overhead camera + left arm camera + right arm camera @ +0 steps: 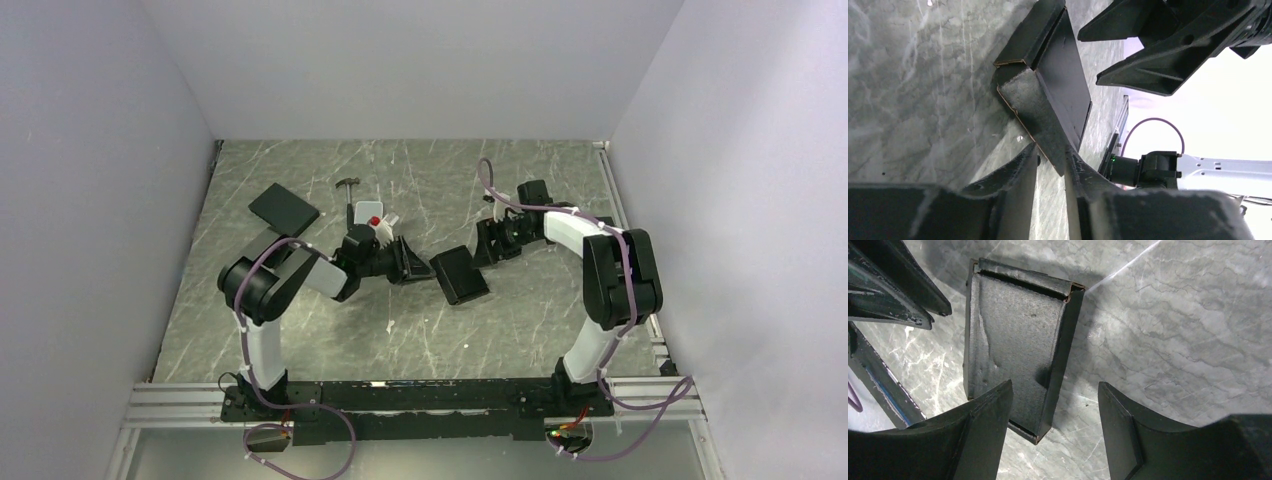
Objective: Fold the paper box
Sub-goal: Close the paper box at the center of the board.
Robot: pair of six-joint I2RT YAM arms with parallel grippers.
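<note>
The paper box (460,275) is a shallow matte black tray lying on the marbled table between the two arms. In the left wrist view the paper box (1058,75) has one side flap raised. That flap's corner reaches down between the fingers of my left gripper (1052,150), and table shows through the gap beside it. My right gripper (1054,387) hovers open over the upper right edge of the paper box (1013,340), with nothing between its fingers. From above, my left gripper (408,262) sits at the box's left edge and my right gripper (487,243) at its upper right.
A plain black slab (284,208) lies at the back left. A small hammer-like tool (347,184) and a white item with a red cap (374,220) sit behind the left arm. A metal rail (625,215) runs along the table's right edge.
</note>
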